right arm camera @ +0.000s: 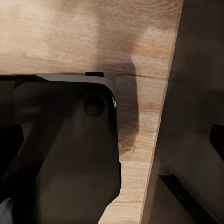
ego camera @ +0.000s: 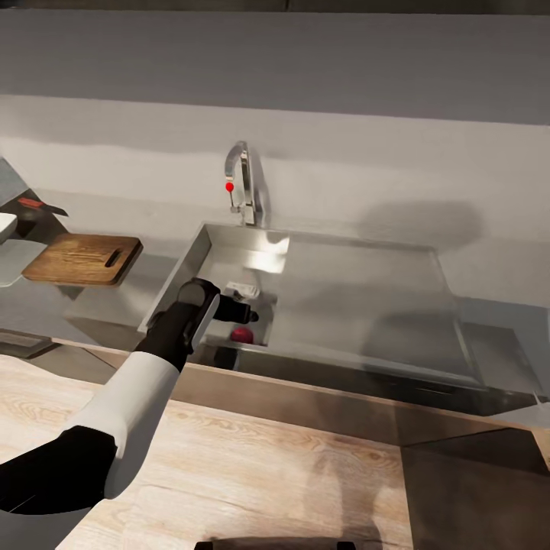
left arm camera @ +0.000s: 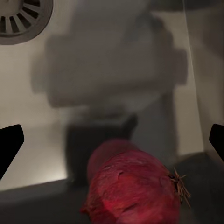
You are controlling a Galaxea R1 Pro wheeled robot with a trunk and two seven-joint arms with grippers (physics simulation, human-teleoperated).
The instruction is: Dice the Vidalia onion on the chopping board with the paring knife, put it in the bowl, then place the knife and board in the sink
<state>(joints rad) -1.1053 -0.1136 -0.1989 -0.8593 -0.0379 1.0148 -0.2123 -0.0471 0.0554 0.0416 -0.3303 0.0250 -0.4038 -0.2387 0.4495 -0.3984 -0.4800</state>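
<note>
Left arm reaches from floor side into sink (ego camera: 321, 252), left gripper (ego camera: 246, 313) just above Vidalia onion (ego camera: 242, 334) at near-left basin corner. Wrist view: onion (left arm camera: 133, 189) between spread fingertips (left arm camera: 9, 144), jaws wide, nothing held. Lower further, centre bulb, close gently; round bulb likely to roll. Chopping board (ego camera: 82, 258) waits left on countertop (ego camera: 46, 298). Right gripper state: cannot tell.

A kitchen, it seems: a steel sink (ego camera: 359, 298) with tap (ego camera: 241, 183) mid-frame, set in a grey counter (ego camera: 489, 267), a chopping board (ego camera: 82, 260) at left.
</note>
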